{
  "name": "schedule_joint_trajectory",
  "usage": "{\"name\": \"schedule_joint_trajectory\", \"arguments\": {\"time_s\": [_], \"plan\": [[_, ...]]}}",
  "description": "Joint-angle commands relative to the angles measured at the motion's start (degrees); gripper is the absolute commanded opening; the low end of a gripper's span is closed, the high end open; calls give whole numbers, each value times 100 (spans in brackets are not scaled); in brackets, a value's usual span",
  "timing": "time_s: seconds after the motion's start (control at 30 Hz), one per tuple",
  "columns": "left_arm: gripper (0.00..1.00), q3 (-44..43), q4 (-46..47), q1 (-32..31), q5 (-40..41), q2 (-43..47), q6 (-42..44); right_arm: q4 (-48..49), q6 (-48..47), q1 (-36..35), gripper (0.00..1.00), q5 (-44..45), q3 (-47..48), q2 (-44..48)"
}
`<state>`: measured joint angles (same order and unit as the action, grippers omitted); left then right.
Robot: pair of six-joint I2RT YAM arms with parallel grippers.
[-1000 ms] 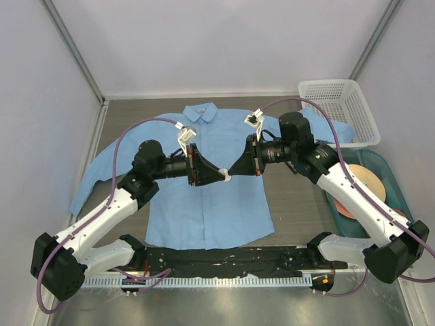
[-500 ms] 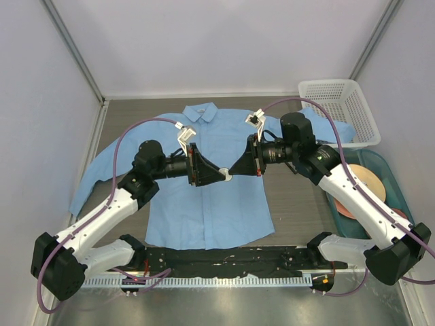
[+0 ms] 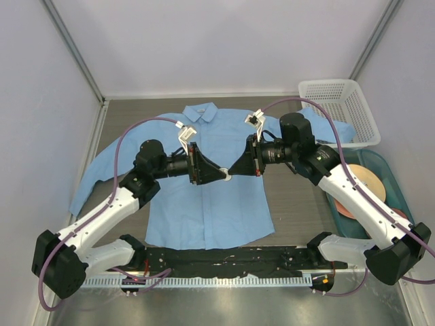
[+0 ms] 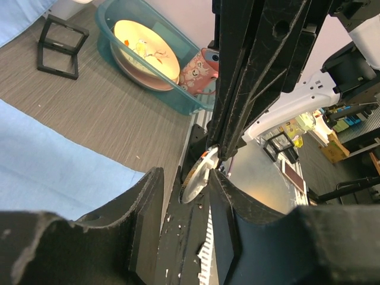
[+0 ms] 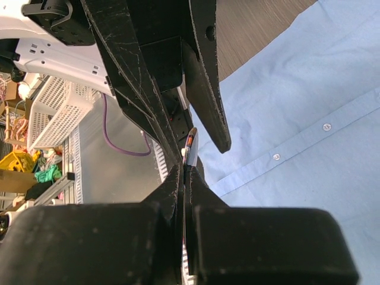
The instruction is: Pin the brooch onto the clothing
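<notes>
Trouble would most likely start at the left gripper (image 3: pixel 217 175), black and two-fingered, whose fingers stand apart on either side of the brooch (image 4: pixel 198 176), a small round disc with an orange-gold rim seen nearly edge-on. The disc hangs high above the middle of the light blue button-up shirt (image 3: pixel 204 210), which lies flat on the grey woven table (image 3: pixel 299 204). The right gripper (image 5: pixel 184 173), also black, carries it, with its fingers pressed together on the disc's thin body.

That hold looks narrow. If the left fingers close off-centre or nudge the rim sideways, the disc could twist in the clamp or pop free and roll off across the cloth. The two sets of fingertips are crowded together, so a slightly misjudged move may knock one against the other. The thin fabric lies loose, and pushing down on it could drag and wrinkle it rather than let a pin through. I cannot tell whether the clasp is open. The white mesh basket (image 3: pixel 336 92) and teal plastic bin (image 3: pixel 380 157) sit well apart on the right and seem no hazard.
</notes>
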<state>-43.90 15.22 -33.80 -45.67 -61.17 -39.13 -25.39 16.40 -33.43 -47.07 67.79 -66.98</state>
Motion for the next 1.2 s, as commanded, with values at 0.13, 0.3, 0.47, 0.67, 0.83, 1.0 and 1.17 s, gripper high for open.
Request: {"name": "schedule_joint_trajectory", "arguments": {"time_s": [0.13, 0.3, 0.47, 0.67, 0.83, 1.0, 1.17], "plan": [[36, -145, 121, -21, 172, 8, -77, 148, -67, -58, 1, 75, 33, 150], [32, -75, 104, -12, 181, 35, -112, 69, -164, -58, 1, 136, 41, 185], [30, -31, 51, 14, 164, 96, -138, -10, -199, -58, 1, 207, 59, 220], [34, 22, -63, 93, 172, 202, -191, -72, -278, -50, 1, 339, 129, 229], [39, 57, 7, 146, 173, 245, -226, -72, -296, -50, 1, 356, 156, 229], [42, 136, 121, 155, 85, 298, -182, -89, -339, -50, 1, 347, 164, 229], [49, 66, 315, 146, 49, 334, -138, 24, -243, -50, 1, 374, 129, 221]]}}
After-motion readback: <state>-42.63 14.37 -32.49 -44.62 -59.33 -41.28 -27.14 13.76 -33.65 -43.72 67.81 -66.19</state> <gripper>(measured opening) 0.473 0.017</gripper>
